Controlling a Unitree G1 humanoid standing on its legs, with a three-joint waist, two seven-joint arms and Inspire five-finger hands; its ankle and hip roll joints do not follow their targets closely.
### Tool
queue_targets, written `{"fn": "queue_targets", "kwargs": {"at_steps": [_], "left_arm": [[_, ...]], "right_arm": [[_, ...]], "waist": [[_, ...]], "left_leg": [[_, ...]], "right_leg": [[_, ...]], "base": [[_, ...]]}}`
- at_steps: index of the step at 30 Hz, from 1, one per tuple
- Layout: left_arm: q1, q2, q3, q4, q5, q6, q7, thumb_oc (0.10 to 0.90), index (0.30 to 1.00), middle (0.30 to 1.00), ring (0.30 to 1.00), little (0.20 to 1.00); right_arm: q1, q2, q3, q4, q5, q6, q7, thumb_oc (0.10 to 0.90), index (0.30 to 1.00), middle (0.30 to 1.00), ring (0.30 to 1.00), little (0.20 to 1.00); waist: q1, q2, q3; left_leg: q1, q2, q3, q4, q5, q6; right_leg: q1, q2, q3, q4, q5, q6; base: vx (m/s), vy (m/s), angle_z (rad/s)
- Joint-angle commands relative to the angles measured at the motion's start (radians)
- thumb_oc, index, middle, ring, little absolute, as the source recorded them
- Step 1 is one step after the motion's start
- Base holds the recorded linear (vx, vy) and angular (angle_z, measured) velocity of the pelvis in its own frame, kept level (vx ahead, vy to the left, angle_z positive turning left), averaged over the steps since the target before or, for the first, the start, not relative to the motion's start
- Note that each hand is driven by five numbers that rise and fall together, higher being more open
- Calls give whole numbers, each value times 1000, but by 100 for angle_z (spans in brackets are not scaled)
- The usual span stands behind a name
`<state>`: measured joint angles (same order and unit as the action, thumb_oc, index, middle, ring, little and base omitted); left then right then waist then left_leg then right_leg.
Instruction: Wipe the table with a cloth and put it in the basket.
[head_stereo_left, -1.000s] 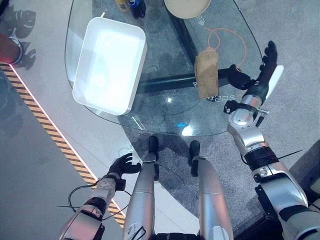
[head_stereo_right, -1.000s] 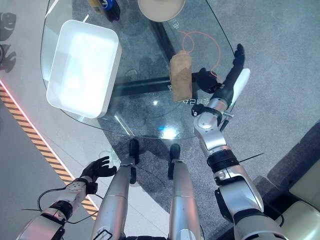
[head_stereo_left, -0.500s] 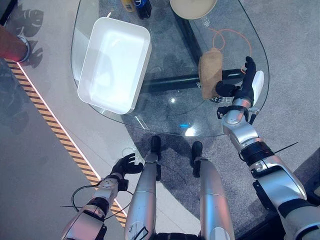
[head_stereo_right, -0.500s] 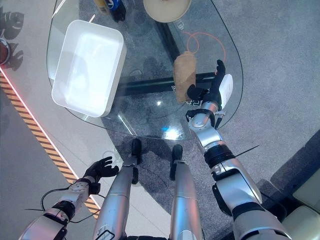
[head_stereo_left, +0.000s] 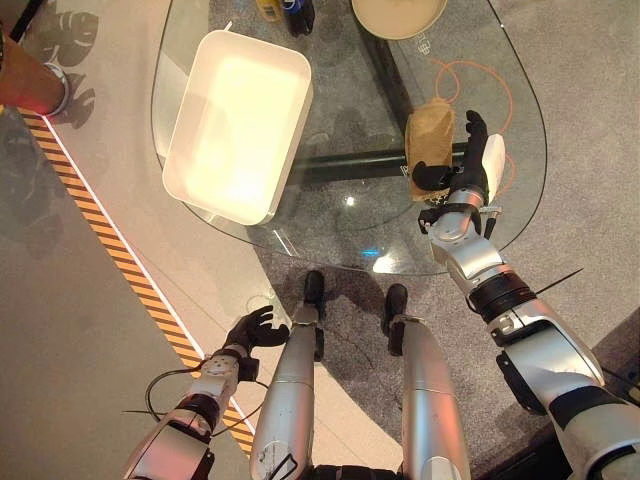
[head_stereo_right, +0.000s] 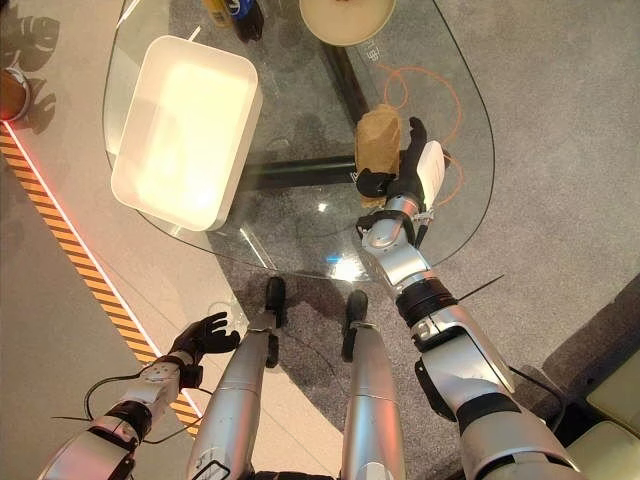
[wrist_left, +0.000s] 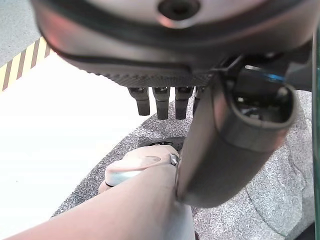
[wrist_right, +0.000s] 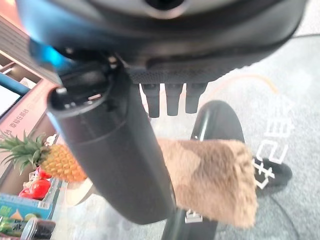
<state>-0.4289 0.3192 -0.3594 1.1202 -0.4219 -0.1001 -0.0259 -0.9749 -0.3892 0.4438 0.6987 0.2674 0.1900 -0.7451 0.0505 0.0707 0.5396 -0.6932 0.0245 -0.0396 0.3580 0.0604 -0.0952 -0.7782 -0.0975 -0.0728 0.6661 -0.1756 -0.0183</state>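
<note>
Left hand (head_stereo_left: 250, 328) at table height off the near edge, fingers relaxed, holding nothing. White basket (head_stereo_left: 237, 120) on left part of glass table (head_stereo_left: 340, 215). Brown cloth (head_stereo_left: 428, 135) right of centre; right hand (head_stereo_left: 462, 170) just beside, fingers straight. Still approaching; next needing contact with cloth.

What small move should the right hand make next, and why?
Probably lower and close on the brown cloth: the right hand is open at its near end, holding nothing, and the cloth lies on the glass table, unwiped.
</note>
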Motion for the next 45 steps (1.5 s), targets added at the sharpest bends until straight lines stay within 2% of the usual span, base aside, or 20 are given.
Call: {"fn": "queue_targets", "kwargs": {"at_steps": [1,16,28,45], "left_arm": [[68,-48,-37,3,7,5,12,800,900,900,900,900],[61,-60,-52,2,-4,9,17,800,900,900,900,900],[56,-67,-80,2,-12,10,20,800,900,900,900,900],[55,-61,-94,-13,-15,18,19,800,900,900,900,900]], "right_arm": [[-118,-37,20,-21,3,-36,3,800,900,900,900,900],[-126,-10,40,46,21,24,-2,800,900,900,900,900],[-179,-21,51,158,41,11,-2,800,900,900,900,900],[-201,-10,67,169,42,9,32,800,900,900,900,900]], "waist": [[-11,38,-20],[-7,53,-20],[3,71,-20],[12,74,-20]], "left_leg": [[8,-47,71,108,-101,60],[2,-51,76,106,-95,64],[-11,-57,73,113,-95,66],[-20,-62,69,108,-91,70]], "right_leg": [[62,37,0,-133,67,-12],[47,33,-2,-124,69,-14],[28,28,-7,-114,72,-11],[17,29,-14,-113,74,-10]], "base": [[0,0,0],[0,0,0],[0,0,0],[0,0,0]]}}
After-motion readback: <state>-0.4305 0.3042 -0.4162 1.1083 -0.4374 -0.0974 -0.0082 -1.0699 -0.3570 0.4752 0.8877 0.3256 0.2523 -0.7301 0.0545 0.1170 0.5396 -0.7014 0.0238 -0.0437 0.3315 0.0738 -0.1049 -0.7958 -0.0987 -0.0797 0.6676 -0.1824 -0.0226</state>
